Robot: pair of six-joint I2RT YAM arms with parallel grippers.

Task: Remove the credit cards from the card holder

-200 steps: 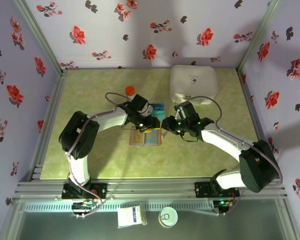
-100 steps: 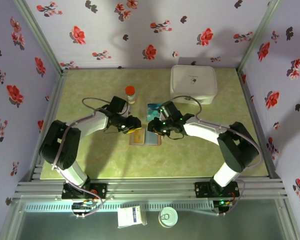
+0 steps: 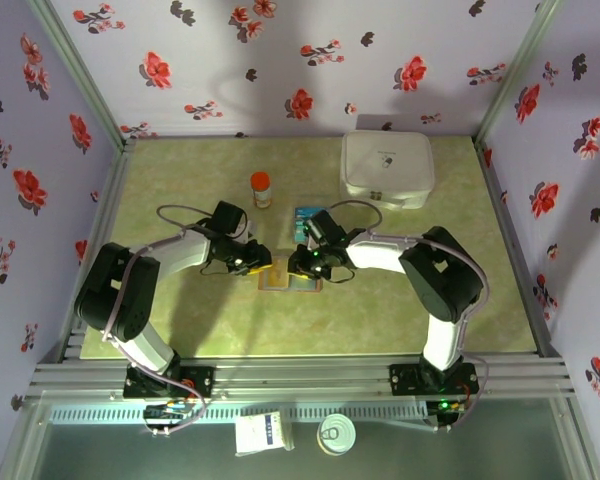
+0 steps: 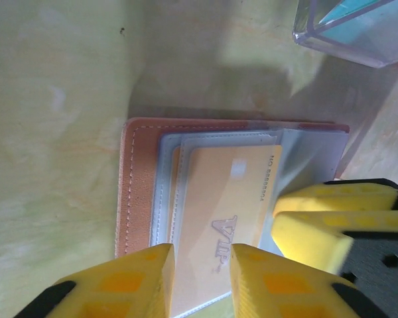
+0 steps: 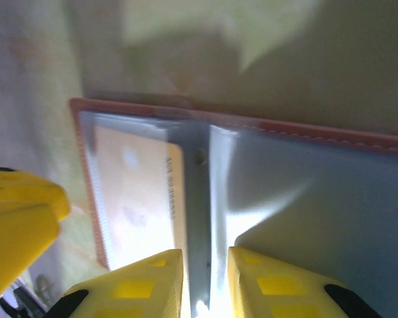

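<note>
The brown card holder (image 3: 292, 283) lies open and flat on the green table. An orange-yellow credit card (image 4: 222, 205) marked VIP sits in its left grey-blue pocket (image 5: 136, 192). My left gripper (image 3: 263, 266) hangs low over that card (image 4: 202, 268), open by a narrow gap, fingers on either side of the card's near end. My right gripper (image 3: 299, 262) is open just as narrowly over the holder's middle fold (image 5: 205, 271), its yellow fingers (image 4: 331, 218) beside the card. Teal credit cards (image 3: 310, 215) lie on the table behind the holder.
A small orange-capped bottle (image 3: 261, 187) stands behind my left gripper. The white rounded case (image 3: 385, 168) sits at the back right. A clear-edged object holding something teal (image 4: 358, 26) lies just beyond the holder. Floral walls enclose the table.
Both grippers have moved left and slightly nearer, and the right one has come down onto the open card holder. The right arm now reaches further across it; the holder itself has stayed in place.
</note>
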